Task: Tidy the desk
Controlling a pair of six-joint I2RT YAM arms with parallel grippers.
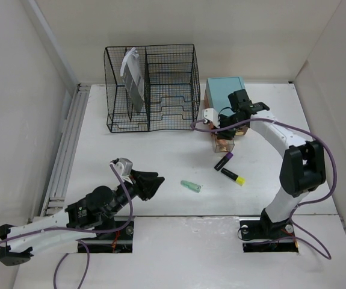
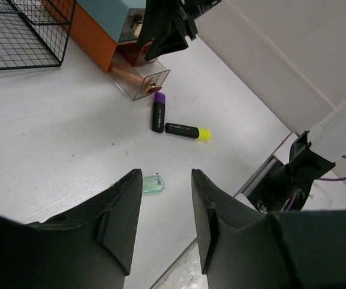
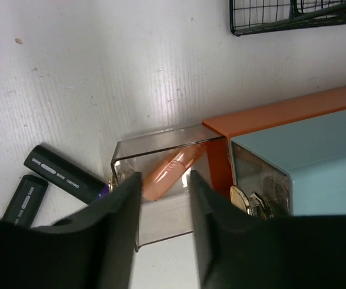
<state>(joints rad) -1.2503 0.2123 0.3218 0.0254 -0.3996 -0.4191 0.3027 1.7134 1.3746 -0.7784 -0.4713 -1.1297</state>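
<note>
On the white desk, a clear drawer stands pulled out of the small teal-topped box. An orange marker lies inside that drawer. My right gripper hangs just above it, open, with the marker lying loose below the fingers. A purple-capped highlighter and a yellow-capped one lie in front of the drawer. Further left a small green eraser-like piece rests on the desk. My left gripper hovers high beside it, open with nothing between its fingers.
A black wire-mesh rack with a grey folder in it stands at the back of the desk. White walls close in the left, back and right sides. Both arm bases sit at the near edge.
</note>
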